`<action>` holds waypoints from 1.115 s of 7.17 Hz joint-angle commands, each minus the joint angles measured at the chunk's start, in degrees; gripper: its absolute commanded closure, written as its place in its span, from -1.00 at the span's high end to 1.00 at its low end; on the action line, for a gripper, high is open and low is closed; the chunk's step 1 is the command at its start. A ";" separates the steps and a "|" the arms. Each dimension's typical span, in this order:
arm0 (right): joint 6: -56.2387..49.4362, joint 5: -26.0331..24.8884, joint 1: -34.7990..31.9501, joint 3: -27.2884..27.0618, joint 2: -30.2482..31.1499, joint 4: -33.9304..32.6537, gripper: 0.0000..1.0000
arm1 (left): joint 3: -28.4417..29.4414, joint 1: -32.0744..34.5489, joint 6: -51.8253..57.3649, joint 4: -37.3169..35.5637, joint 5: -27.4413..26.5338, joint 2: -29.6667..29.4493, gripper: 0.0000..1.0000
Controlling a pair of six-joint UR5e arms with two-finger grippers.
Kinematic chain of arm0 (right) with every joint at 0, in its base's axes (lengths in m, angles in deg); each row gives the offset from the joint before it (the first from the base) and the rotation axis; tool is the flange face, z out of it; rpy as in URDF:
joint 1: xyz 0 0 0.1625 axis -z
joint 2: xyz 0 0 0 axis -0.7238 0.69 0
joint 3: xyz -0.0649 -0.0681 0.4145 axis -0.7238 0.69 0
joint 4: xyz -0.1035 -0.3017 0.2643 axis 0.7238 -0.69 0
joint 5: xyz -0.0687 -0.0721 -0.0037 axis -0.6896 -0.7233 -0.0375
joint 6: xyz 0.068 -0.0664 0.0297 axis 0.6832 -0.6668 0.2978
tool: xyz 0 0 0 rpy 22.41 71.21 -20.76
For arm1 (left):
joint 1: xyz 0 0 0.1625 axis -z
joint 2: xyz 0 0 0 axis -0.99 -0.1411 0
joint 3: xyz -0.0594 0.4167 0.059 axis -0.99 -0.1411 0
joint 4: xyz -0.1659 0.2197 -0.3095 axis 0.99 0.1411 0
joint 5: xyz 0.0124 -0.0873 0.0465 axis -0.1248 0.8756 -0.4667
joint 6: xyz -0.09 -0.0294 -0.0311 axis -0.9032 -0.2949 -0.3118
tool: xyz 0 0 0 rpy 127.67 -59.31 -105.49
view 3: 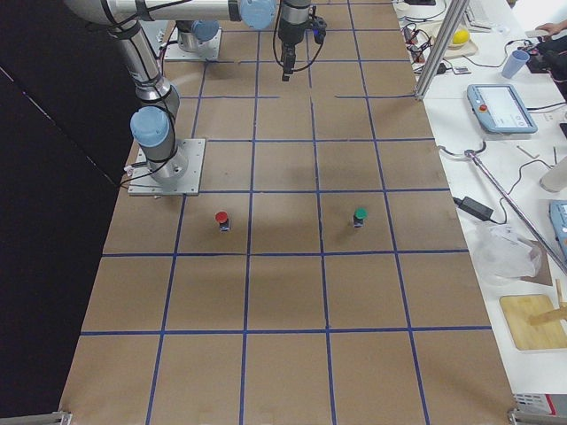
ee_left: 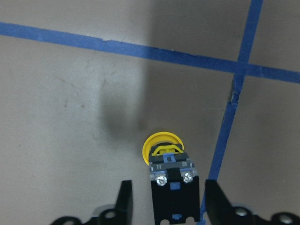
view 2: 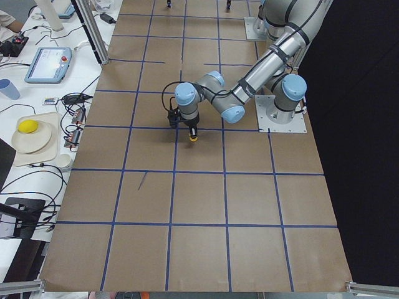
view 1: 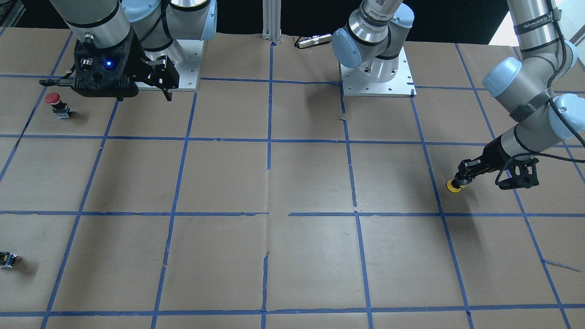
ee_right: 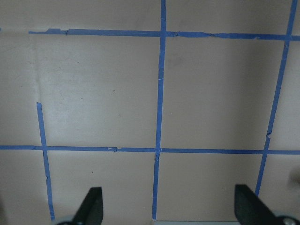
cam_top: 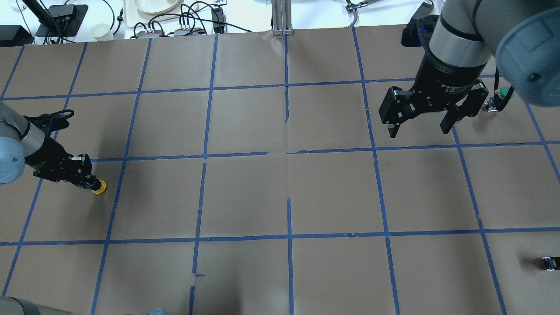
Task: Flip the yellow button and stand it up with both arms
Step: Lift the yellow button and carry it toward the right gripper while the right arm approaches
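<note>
Right gripper hangs over the table, jaws wide apart and empty. Left gripper straddles the yellow button at the table's far left, its 2 jaws apart with slim gaps. Probably light, rigid and slick-capped; best gripped on the black body's flat sides.

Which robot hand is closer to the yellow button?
Left. The left gripper sits right at the yellow button, fingers on either side of its black body. The right gripper hangs open far across the table.
</note>
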 commanded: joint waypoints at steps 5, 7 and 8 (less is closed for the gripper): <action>4.77 0.15 0.08 0.67 -0.03 0.08 1.00 | 2.43 18.19 -4.11 11.23 17.32 8.93 -0.77; 22.66 11.43 0.52 1.37 -0.29 0.17 1.00 | 1.91 20.94 -10.06 17.58 37.75 12.98 -0.77; 29.26 14.71 1.57 1.90 -0.56 0.51 1.00 | 1.73 22.78 -12.19 19.08 48.05 14.65 -0.77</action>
